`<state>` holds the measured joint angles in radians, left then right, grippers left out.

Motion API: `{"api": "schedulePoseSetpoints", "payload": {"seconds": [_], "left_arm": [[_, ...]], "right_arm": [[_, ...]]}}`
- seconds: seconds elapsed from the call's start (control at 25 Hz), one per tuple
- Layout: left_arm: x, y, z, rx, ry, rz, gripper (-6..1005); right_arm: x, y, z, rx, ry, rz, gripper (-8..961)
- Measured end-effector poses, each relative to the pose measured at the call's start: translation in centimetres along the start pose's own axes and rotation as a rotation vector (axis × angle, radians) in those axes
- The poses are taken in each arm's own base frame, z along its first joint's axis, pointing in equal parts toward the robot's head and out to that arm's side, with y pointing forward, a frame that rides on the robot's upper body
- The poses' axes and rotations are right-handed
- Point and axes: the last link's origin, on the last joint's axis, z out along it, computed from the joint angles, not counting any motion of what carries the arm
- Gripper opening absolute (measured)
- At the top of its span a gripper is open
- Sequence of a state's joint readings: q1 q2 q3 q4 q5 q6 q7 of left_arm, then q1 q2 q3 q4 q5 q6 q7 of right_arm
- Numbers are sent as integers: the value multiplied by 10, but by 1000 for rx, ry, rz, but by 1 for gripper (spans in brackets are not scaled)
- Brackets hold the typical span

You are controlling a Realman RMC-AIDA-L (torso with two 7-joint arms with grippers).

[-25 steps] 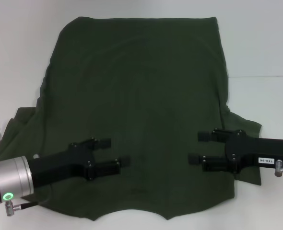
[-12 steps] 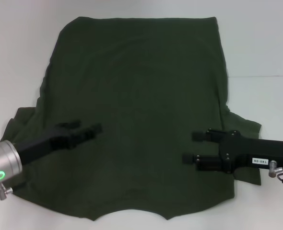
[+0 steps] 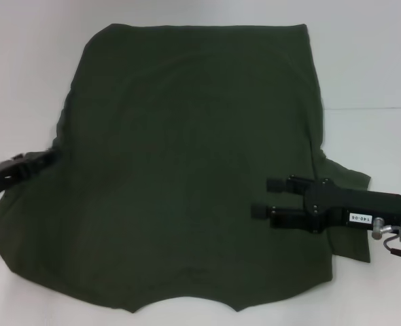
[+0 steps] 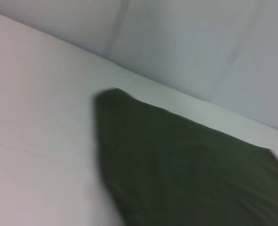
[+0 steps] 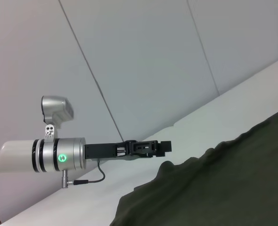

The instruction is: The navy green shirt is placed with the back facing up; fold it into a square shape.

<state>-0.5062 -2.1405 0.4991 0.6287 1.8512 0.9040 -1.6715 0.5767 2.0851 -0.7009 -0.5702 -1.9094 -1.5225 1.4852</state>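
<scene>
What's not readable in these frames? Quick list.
- Left gripper: blurred and cut off by the head view's edge; finger state unclear.
- Navy green shirt: its left sleeve is partly hidden under the left gripper; the left wrist view is blurred.

The large dark olive-green soft-fabric T-shirt (image 3: 194,170) lay spread on the pale flat counter (image 3: 370,61). The right claw (image 3: 260,197) hung over its right side; the left claw (image 3: 47,157) sat at its left edge.

Black right gripper (image 3: 263,198) on silver cuff, white label.
</scene>
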Motion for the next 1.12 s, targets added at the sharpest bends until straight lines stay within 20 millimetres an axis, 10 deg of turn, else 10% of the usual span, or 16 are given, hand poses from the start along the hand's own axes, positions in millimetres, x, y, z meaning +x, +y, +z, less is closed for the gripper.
{"api": "schedulePoseSetpoints", "payload": {"seconds": [1.12], "left_arm": [[-17,-18,16,223,-60,85,900]], "right_arm": [[-2,-4,4,23,-8,21,897]]}}
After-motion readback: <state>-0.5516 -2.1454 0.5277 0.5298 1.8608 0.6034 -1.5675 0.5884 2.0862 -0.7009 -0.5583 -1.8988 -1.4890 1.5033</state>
